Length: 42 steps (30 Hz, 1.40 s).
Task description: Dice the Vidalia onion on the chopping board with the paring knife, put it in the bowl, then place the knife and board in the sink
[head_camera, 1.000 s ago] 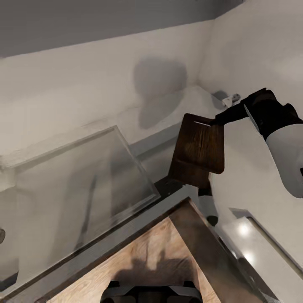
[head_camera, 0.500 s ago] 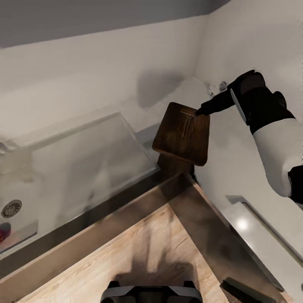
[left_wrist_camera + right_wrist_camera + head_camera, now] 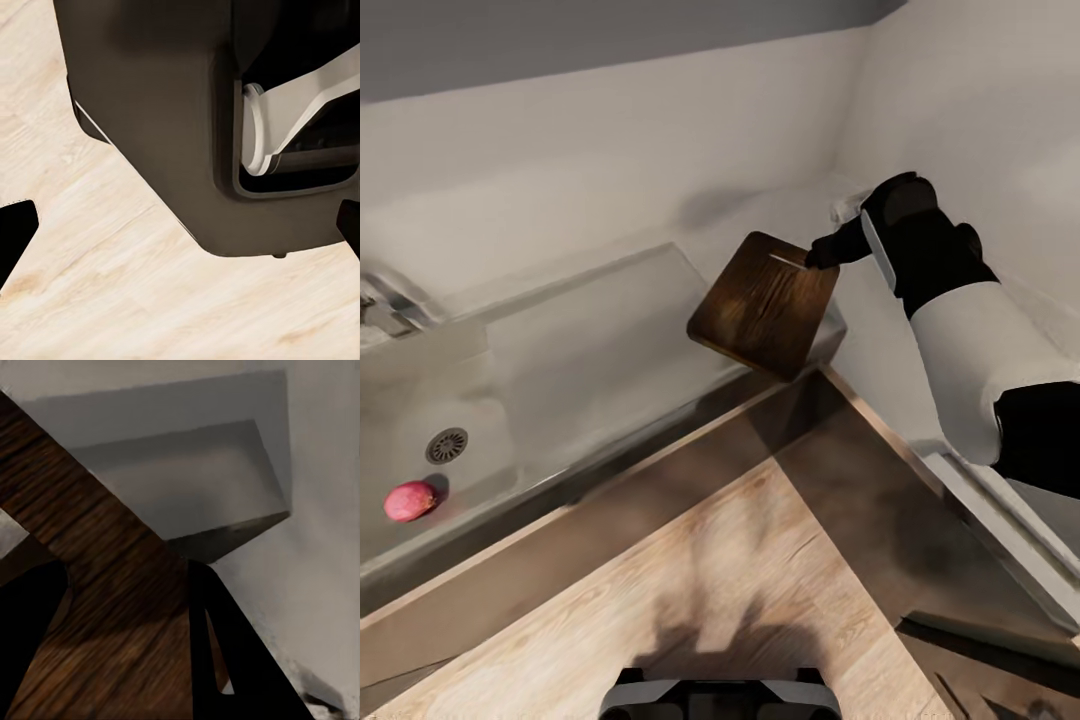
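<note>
Dark wooden chopping board (image 3: 765,304) hangs clamped in the right gripper (image 3: 822,254) above the sink's (image 3: 590,330) right end; pink onion (image 3: 410,500) lies near the drain (image 3: 447,444).

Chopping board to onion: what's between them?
Head view: between the chopping board in the right gripper and the onion lies bare grey drainboard and basin floor with the drain.

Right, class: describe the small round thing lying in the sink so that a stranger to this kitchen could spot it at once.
Start at the grey steel sink set into the countertop along the white wall. Find the round drain in the floor of its basin; the Vidalia onion lies just beside it. It is a small pinkish-red ball, the one spot of bright colour among grey metal, unlike the dark brown chopping board.
</note>
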Tool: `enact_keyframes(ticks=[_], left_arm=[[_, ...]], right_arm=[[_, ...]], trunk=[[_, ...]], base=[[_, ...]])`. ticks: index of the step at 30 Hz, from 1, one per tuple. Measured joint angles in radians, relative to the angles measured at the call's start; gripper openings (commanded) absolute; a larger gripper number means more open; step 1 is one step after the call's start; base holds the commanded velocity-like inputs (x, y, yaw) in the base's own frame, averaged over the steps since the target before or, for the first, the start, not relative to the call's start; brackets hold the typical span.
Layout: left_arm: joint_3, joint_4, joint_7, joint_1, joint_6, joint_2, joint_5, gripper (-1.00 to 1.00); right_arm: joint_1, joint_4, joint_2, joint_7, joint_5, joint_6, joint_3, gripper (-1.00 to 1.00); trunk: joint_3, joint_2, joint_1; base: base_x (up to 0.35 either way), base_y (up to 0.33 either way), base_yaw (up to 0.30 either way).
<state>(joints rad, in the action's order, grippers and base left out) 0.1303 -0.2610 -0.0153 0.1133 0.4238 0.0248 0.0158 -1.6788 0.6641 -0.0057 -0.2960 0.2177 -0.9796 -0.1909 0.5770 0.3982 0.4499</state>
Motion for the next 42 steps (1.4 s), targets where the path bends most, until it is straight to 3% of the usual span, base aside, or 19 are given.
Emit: enact_keyframes(ticks=[8, 16, 42], left_arm=[[0.0, 0.0, 0.0, 0.0, 0.0, -0.001, 0.0, 1.0], [0.0, 0.0, 0.0, 0.001, 0.0, -0.001, 0.001, 1.0], [0.0, 0.001, 0.0, 0.001, 0.0, -0.002, 0.001, 1.0]], right_arm=[[0.0, 0.004, -0.004, -0.002, -0.01, 0.0, 0.007, -1.0], [0.0, 0.002, -0.004, 0.0, -0.01, 0.0, 0.059, -1.0], [0.0, 0.0, -0.008, 0.0, -0.008, 0.0, 0.061, -1.0]], trunk=[[0.0, 0.0, 0.0], [0.0, 0.0, 0.0], [0.0, 0.0, 0.0]], base=[[-0.253, 0.212, 0.011], [-0.253, 0.212, 0.237], [-0.252, 0.213, 0.272]])
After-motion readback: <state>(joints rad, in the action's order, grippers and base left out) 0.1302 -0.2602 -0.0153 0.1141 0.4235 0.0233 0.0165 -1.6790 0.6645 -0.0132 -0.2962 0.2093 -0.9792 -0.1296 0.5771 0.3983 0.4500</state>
